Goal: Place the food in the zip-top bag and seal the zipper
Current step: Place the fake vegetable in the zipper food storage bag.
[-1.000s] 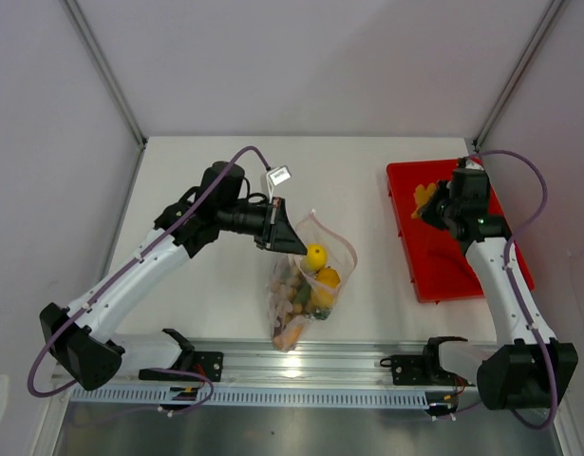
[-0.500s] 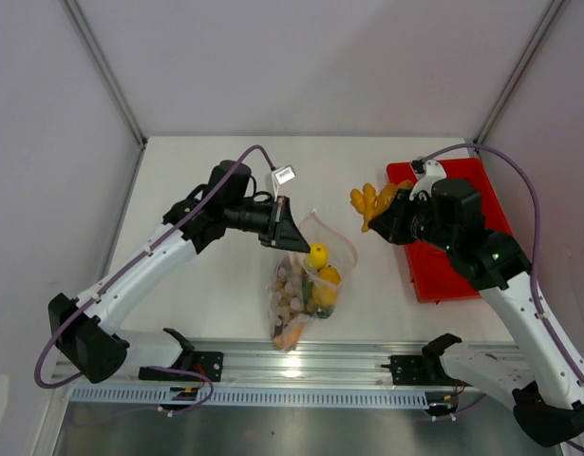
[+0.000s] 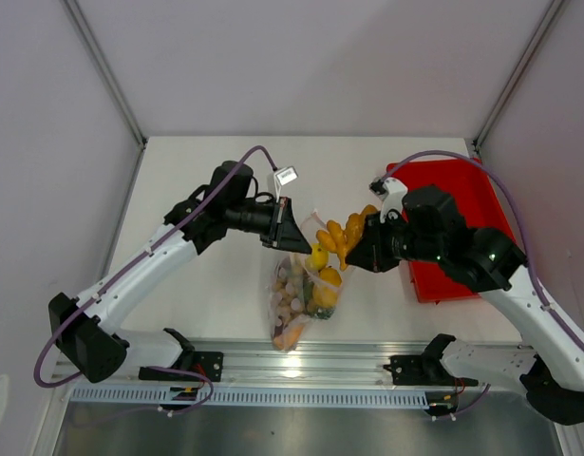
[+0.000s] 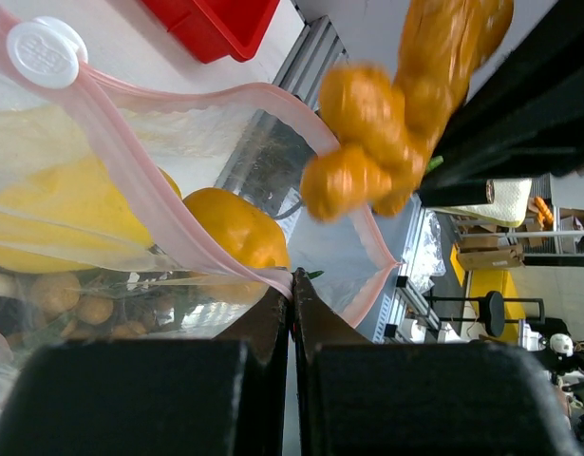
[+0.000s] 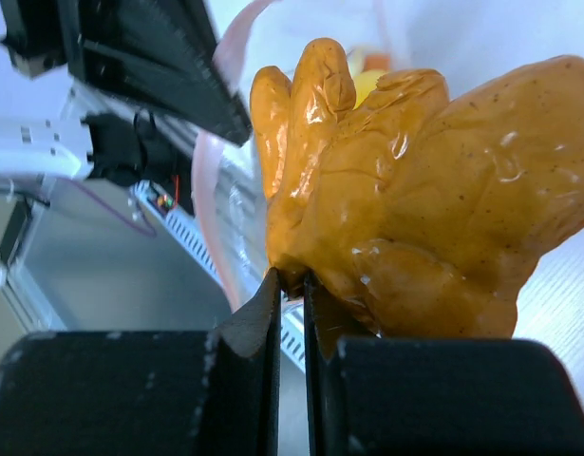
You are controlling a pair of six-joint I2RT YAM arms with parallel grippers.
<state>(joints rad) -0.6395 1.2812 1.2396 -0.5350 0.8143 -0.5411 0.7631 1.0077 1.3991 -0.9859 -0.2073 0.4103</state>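
Observation:
The clear zip-top bag (image 3: pixel 298 296) hangs with its mouth up, holding yellow peppers (image 3: pixel 317 256) and several small foods. My left gripper (image 3: pixel 292 239) is shut on the bag's mouth edge, pinching the pink zipper strip (image 4: pixel 140 180) at its fingertips (image 4: pixel 292 285). The strip's white slider (image 4: pixel 47 52) sits at one end. My right gripper (image 3: pixel 356 252) is shut on a knobby orange-yellow toy food (image 3: pixel 339 237), held right over the open mouth. That food fills the right wrist view (image 5: pixel 415 209), gripped at its lower edge (image 5: pixel 292 280), and shows blurred in the left wrist view (image 4: pixel 386 142).
The red rectangular tray (image 3: pixel 467 185) lies at the right of the white table, partly under my right arm. An aluminium rail (image 3: pixel 301 361) runs along the near edge just below the bag. Grey walls close in the back and sides.
My right arm has swung left from the red tray, carrying the orange-yellow food to the bag's mouth. My left gripper has kept holding the bag nearly still.

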